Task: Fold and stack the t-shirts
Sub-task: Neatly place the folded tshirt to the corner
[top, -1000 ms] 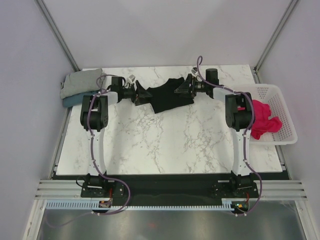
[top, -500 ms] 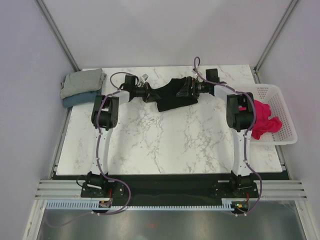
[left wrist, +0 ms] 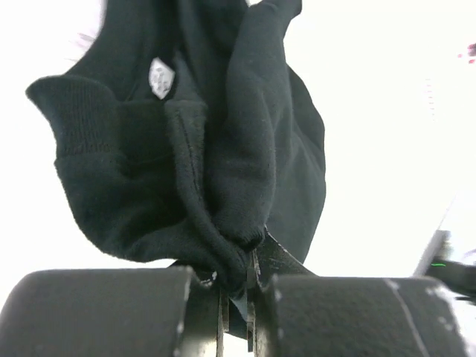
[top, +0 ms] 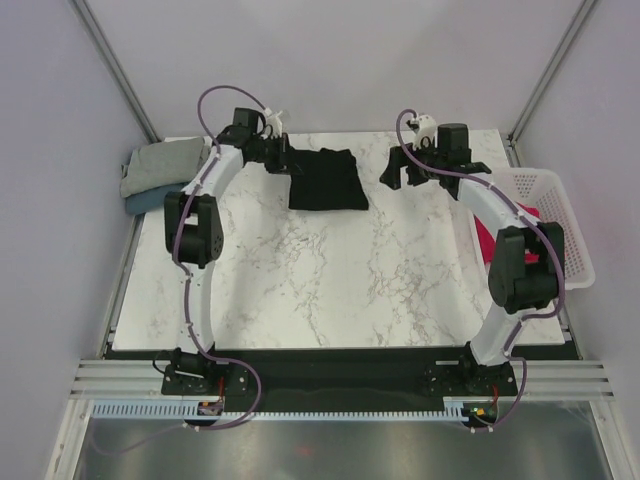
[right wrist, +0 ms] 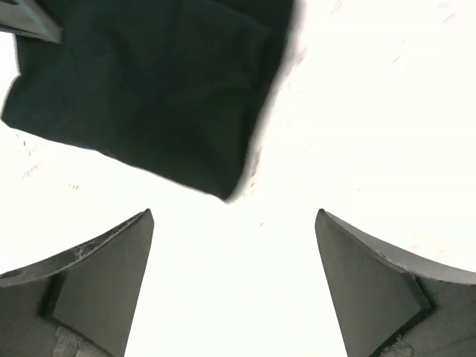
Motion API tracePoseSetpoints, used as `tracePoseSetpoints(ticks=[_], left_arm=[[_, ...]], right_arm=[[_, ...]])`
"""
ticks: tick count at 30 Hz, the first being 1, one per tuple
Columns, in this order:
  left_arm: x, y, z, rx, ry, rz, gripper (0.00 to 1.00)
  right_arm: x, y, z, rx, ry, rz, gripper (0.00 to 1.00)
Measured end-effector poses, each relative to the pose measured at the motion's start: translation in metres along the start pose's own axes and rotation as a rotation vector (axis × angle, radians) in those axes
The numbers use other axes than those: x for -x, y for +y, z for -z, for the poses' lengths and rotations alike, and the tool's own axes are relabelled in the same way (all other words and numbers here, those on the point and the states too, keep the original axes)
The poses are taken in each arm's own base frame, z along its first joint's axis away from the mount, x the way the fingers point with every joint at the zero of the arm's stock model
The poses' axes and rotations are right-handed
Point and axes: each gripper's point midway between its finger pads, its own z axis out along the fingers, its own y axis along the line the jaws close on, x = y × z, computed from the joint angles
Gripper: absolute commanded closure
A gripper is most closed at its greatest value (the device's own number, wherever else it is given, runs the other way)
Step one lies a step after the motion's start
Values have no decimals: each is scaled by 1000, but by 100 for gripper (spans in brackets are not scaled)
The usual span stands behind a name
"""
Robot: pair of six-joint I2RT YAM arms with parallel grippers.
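White basket [top: 566, 214] on marble table [top: 330, 272]

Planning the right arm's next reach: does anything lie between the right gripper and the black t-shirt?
No. Only bare marble table lies between the open right gripper and the black t-shirt, in the top and right wrist views.

White links, black joints, looping purple cables [top: 200, 100] on left arm [top: 195, 295] and right arm [top: 490, 335] — the right end effector [right wrist: 233, 217] has matte-black wedge fingers [right wrist: 104, 275].
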Motion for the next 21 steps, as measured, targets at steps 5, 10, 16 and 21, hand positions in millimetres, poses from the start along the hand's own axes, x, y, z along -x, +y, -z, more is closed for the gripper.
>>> tracePoseSetpoints(ticks=[5,10,16,21], left_arm=[[22,2,52,167,-19,-192,98],[14,27,77,338,41,-284,98],[-3,63,105,539,136,-350,98],[4,82,143,695,143,-389,98]], right_arm=[[36,2,35,-70,-103,101,2],[21,-5,36,-84,-69,88,2],[14,-17,41,-97,-56,57,2],[9,-25,44,-99,-51,35,2]])
